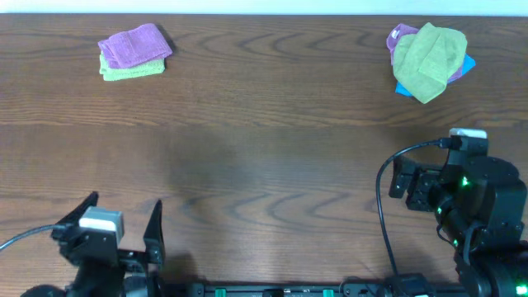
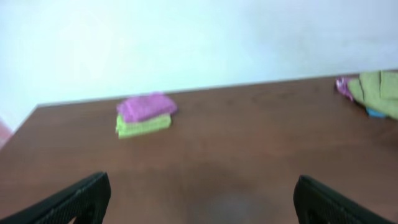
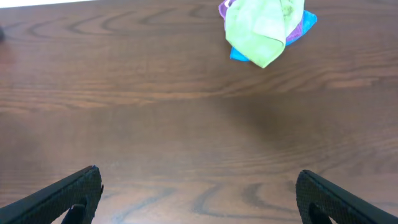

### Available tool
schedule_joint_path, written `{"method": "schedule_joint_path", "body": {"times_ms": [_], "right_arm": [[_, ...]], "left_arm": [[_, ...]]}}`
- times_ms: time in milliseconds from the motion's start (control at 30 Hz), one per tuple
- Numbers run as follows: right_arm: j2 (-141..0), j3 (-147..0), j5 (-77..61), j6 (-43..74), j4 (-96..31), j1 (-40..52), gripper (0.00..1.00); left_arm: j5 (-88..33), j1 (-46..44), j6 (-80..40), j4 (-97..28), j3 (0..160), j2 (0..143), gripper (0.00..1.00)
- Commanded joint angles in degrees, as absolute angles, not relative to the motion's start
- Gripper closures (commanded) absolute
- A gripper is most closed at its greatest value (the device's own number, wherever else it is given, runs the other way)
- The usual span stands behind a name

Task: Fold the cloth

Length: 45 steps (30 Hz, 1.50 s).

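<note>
A loose pile of cloths lies at the table's far right: a crumpled green cloth on top of a purple cloth and a blue cloth. The pile also shows in the right wrist view and at the right edge of the left wrist view. My left gripper is open and empty near the front left edge, and its fingers show in the left wrist view. My right gripper is open and empty at the front right, well short of the pile, and shows in the right wrist view.
A folded stack, a purple cloth on a green cloth, sits at the far left, and shows in the left wrist view. The brown wooden table ends at a white wall behind.
</note>
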<state>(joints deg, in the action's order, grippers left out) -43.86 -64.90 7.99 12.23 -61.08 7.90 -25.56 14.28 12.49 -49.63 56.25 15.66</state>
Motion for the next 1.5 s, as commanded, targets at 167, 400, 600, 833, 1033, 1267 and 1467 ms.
{"method": "schedule_joint_path", "body": {"times_ms": [167, 400, 600, 833, 1033, 1267, 1467], "right_arm": [[-43.9, -64.9, 8.8, 13.3, -61.2, 8.3, 0.01], [-43.9, -64.9, 8.8, 13.3, -61.2, 8.3, 0.01], [-43.9, -64.9, 8.8, 13.3, -61.2, 8.3, 0.01], [-43.9, -64.9, 8.8, 13.3, -61.2, 8.3, 0.01], [-43.9, -64.9, 8.8, 13.3, -61.2, 8.3, 0.01], [-43.9, -64.9, 8.8, 13.3, -61.2, 8.3, 0.01], [-43.9, -64.9, 8.8, 13.3, -61.2, 8.3, 0.01]], "left_arm": [[-19.6, 7.9, 7.4, -28.8, 36.5, 8.8, 0.05], [-6.8, 4.3, -0.5, -13.6, 25.1, 7.9, 0.05], [-1.3, 4.3, -3.5, -10.4, 19.4, 7.9, 0.05], [1.9, 4.4, -5.9, -8.2, 14.5, 7.9, 0.05], [1.8, 4.5, -6.1, -1.2, 9.2, 7.9, 0.05], [0.6, 4.5, -7.8, 8.5, 3.7, 7.9, 0.05], [-1.3, 4.5, -7.8, 12.4, 1.0, 7.9, 0.05]]}}
